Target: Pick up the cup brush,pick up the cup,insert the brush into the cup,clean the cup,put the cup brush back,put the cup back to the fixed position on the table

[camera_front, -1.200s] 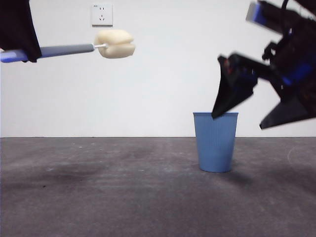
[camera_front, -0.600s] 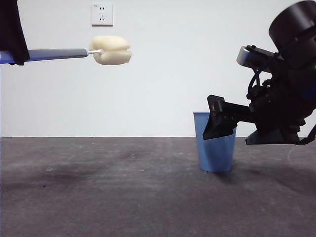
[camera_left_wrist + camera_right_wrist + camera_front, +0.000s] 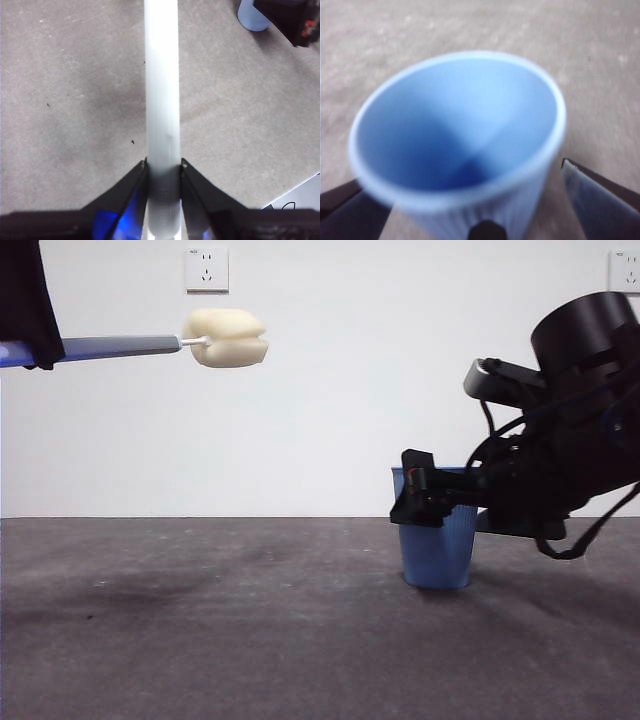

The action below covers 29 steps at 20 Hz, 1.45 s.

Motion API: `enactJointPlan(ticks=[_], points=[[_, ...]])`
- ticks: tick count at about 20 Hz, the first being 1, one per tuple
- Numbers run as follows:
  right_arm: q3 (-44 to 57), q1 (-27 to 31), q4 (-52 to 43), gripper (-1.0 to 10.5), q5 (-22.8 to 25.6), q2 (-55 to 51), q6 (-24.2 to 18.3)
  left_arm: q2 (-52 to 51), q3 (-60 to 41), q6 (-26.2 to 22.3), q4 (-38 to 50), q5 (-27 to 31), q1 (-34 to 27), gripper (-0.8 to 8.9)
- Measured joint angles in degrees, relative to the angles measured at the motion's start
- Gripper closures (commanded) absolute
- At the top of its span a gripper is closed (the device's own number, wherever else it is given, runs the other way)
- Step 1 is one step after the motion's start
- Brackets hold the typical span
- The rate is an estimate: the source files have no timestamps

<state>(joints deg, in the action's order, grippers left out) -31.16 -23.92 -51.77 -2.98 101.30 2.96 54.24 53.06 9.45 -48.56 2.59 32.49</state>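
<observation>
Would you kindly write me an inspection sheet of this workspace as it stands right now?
Surface: the table, dark grey and scuffed with pale specks.
Job's things: the cup stands upright on the table, and its inside looks empty in the right wrist view; the cup brush is held level in the air, high above the table, sponge head pointing toward the cup's side.
Clutter: nothing seen.
Grippers: the left gripper is shut on the brush handle; the right gripper has its jaws open on either side of the cup, near its rim, not yet closed.
Cables: black cables loop under the right arm.
Surroundings: white wall with two sockets.
</observation>
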Motion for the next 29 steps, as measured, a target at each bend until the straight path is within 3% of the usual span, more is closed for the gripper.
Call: enactJointPlan(ticks=[6,9,13,17,20,23,25,29], points=[[-0.87,-0.07,-0.22,9.6,-0.04,0.70,-0.79,0.00,0.00,0.00,0.00,0.02,0.00,8.22],[-0.87,-0.20,0.76,9.6,-0.02,0.24,-1.05,0.00,-0.02,-0.02,-0.04,0.02,0.00,8.22],[-0.87,-2.16,10.93,9.6,0.31,-7.80,-3.45,0.00,0.00,-3.56,-2.01,0.00,0.00,8.22],[-2.86,-5.84,30.32,9.6,5.92,-19.41,-12.15,0.02,0.00,-11.19,-3.56,0.00,0.00,8.22],[-6.45,-9.33,48.30,9.6,13.40,-24.50,-20.72,0.33,0.00,-17.57,-4.96,-1.33,0.00,8.22],[-10.43,-13.70,60.35,9.6,21.29,-25.73,-30.40,1.92,0.00,-24.06,-7.82,-4.66,0.17,8.22],[-12.68,-16.44,64.81,9.6,26.29,-25.73,-37.22,3.34,0.00,-26.91,-9.09,-5.79,0.66,8.22],[-14.19,-19.74,66.42,9.6,31.21,-25.75,-47.74,5.66,-0.02,-28.70,-9.46,-5.81,2.64,8.22]])
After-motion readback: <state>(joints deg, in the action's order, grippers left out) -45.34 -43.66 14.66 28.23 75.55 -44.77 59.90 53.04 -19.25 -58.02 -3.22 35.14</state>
